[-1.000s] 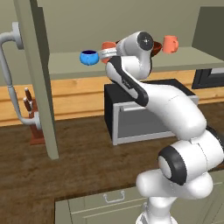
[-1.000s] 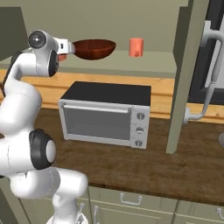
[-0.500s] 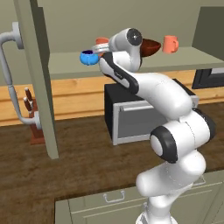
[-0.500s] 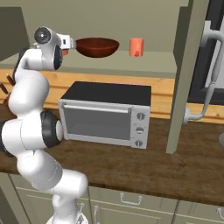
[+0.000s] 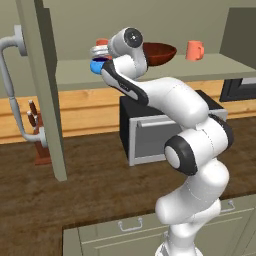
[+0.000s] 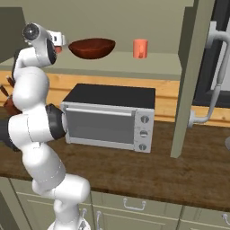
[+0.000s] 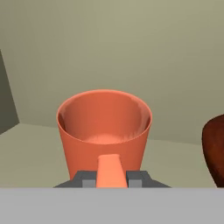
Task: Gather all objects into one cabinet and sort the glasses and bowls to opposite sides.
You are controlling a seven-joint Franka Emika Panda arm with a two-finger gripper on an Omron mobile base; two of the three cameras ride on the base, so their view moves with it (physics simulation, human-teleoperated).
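Observation:
My gripper (image 5: 98, 50) is up at the left end of the olive cabinet's pale shelf (image 5: 75, 77), shut on a salmon-orange cup (image 5: 102, 42). The hand view has this cup (image 7: 104, 131) upright and close, an orange strip of it pinched between my gripper's (image 7: 109, 177) fingers. Just below the hand sits the small blue bowl (image 5: 93, 66), partly hidden by the arm. The wide dark brown bowl (image 5: 161, 52) (image 6: 92, 47) (image 7: 215, 151) stands mid-shelf. Farther right is the second orange cup (image 5: 194, 50) (image 6: 140, 48). From the right base view the gripper (image 6: 58, 39) is left of the brown bowl.
The cabinet's open flat door (image 5: 41, 85) with its curved grey handle (image 5: 9, 85) stands left of the shelf. Another door (image 6: 191, 76) with a handle (image 6: 215, 85) hangs on the right. A toaster oven (image 6: 108, 114) sits on the wooden counter (image 6: 179, 166) below, near a knife block (image 5: 37, 145).
The gripper has carried the orange cup leftward along the shelf, away from the brown bowl, to just above the blue bowl. The brown bowl has also shifted left; the other cup has not moved.

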